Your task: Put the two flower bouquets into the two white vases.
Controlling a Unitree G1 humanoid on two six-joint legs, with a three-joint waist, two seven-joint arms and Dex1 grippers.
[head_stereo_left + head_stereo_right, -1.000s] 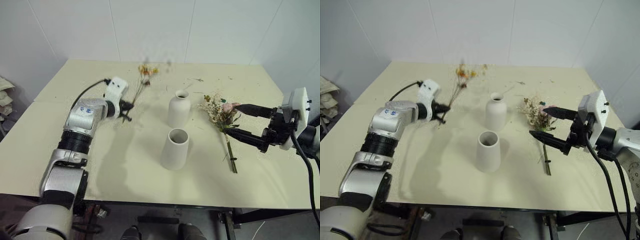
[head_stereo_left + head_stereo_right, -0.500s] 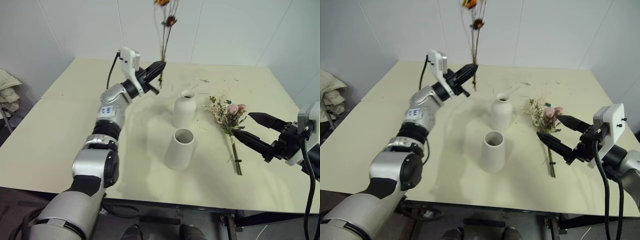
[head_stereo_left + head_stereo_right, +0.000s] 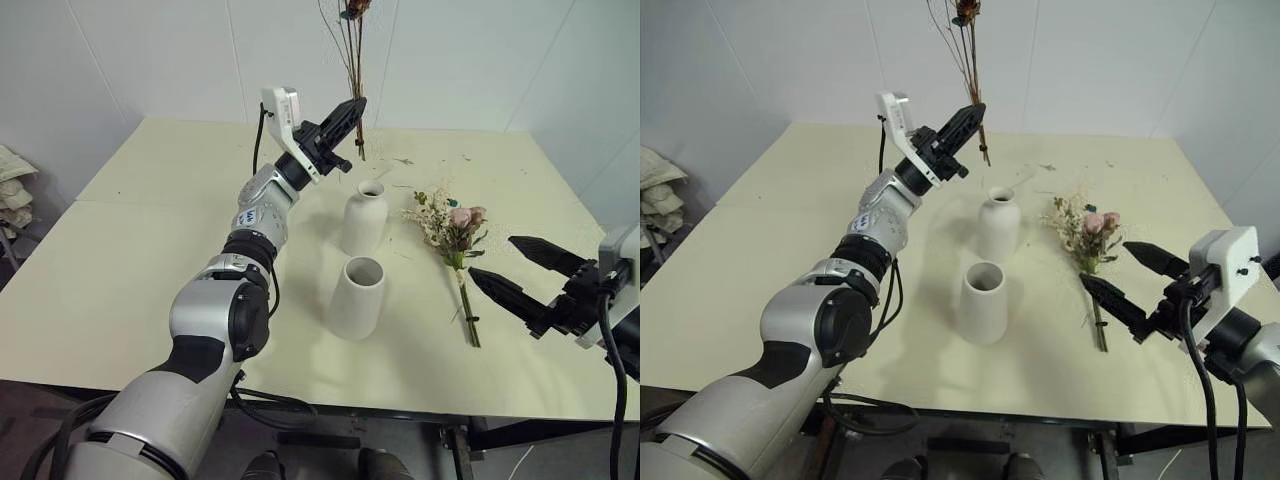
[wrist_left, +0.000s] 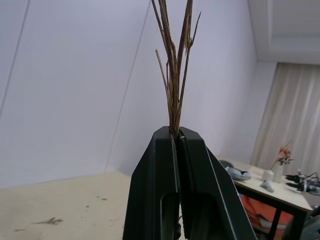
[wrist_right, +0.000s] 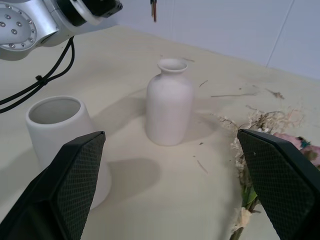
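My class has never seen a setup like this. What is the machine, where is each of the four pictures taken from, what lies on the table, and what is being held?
This is a humanoid robot with two arms, each ending in two black fingers. Two pictures come from cameras in its head, looking down over the cream table. The other two come from cameras on its wrists, looking along the fingers.

The left gripper is raised and shut on the dried flower bunch, stems pinched and the blooms high above. The right gripper is open and holds nothing.

On the table stand a narrow-necked vase and a wide-mouthed vase. The pink rose bouquet lies beside them.
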